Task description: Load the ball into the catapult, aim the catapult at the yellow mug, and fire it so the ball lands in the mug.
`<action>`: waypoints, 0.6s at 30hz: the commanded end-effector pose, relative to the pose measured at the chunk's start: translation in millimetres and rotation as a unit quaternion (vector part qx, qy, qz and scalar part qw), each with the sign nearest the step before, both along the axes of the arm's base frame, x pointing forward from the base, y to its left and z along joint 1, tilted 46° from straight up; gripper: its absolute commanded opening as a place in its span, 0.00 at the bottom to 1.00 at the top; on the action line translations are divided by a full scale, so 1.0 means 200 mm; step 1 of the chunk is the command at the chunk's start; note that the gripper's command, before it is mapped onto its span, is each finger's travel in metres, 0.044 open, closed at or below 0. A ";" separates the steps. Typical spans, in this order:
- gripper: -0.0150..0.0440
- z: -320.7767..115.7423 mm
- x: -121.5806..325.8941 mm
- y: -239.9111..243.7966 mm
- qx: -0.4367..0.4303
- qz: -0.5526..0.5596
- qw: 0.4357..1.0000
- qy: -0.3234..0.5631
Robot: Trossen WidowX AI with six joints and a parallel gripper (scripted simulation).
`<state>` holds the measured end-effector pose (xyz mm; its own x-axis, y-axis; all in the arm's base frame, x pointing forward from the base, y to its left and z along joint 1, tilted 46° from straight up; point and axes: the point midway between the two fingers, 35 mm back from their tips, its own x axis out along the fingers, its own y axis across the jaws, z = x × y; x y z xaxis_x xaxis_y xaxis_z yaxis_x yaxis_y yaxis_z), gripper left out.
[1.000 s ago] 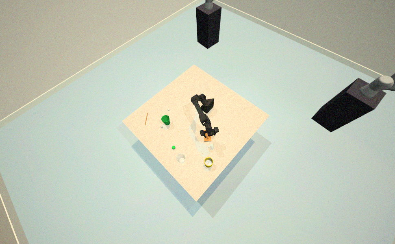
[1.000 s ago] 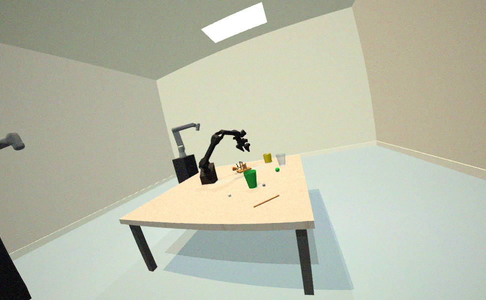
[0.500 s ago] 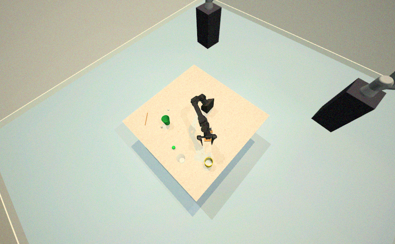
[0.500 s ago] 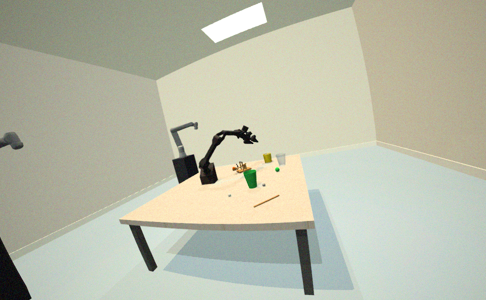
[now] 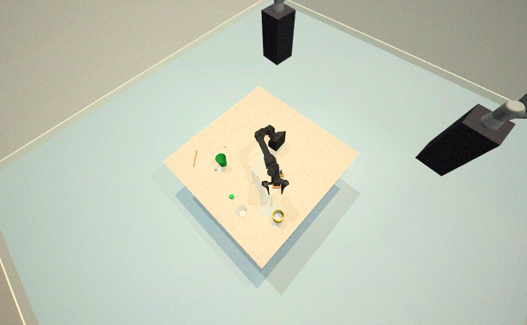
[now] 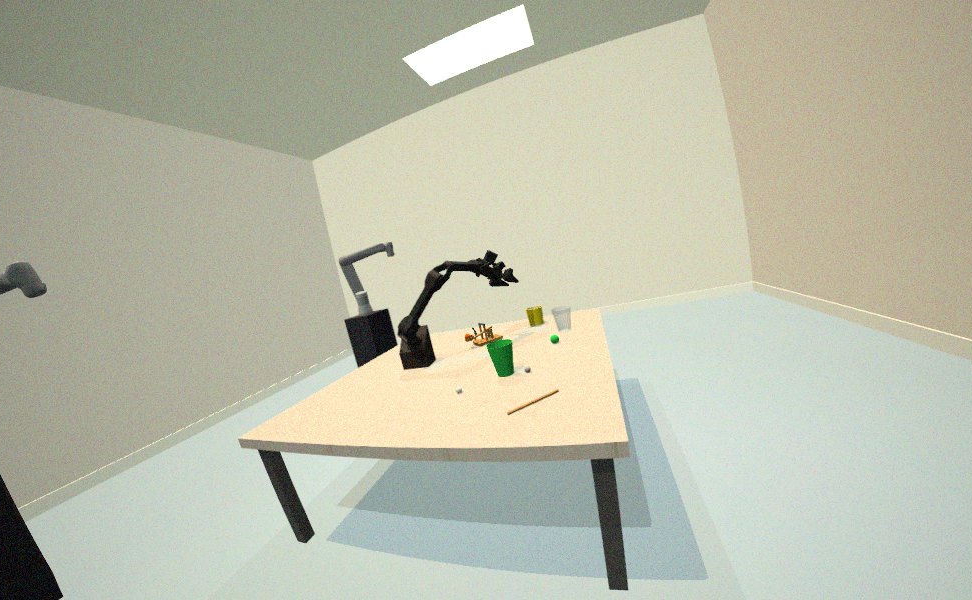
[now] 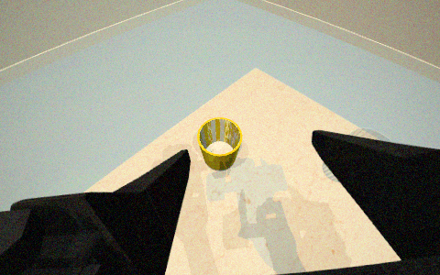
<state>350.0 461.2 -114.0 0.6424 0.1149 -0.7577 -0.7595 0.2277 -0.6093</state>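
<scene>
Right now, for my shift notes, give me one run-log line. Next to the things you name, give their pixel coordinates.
gripper (image 5: 275, 194) (image 6: 513, 279) (image 7: 248, 146): open, raised | orange ball (image 6: 468, 337): at catapult (image 5: 276, 187) (image 6: 487, 341) | yellow mug (image 5: 278, 221) (image 6: 534, 316) (image 7: 220, 160): upright

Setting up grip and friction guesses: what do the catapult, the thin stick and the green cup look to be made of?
Catapult: probably wood, orange-brown, made of flat plates and thin posts.
Stick: likely wood, even tan-orange.
Green cup: maybe plastic, smooth single colour; painted metal possible.
</scene>
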 end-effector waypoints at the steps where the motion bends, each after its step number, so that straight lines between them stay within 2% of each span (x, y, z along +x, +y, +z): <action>1: 1.00 -0.01 0.00 0.00 -0.003 0.001 1.000 -0.001; 3: 1.00 -0.01 0.00 0.00 -0.003 0.001 1.000 -0.001; 18: 0.33 -0.01 0.00 0.00 -0.003 0.001 1.000 -0.001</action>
<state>349.9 460.9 -114.8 0.6421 0.1137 -0.7582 -0.7598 0.2269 -0.6093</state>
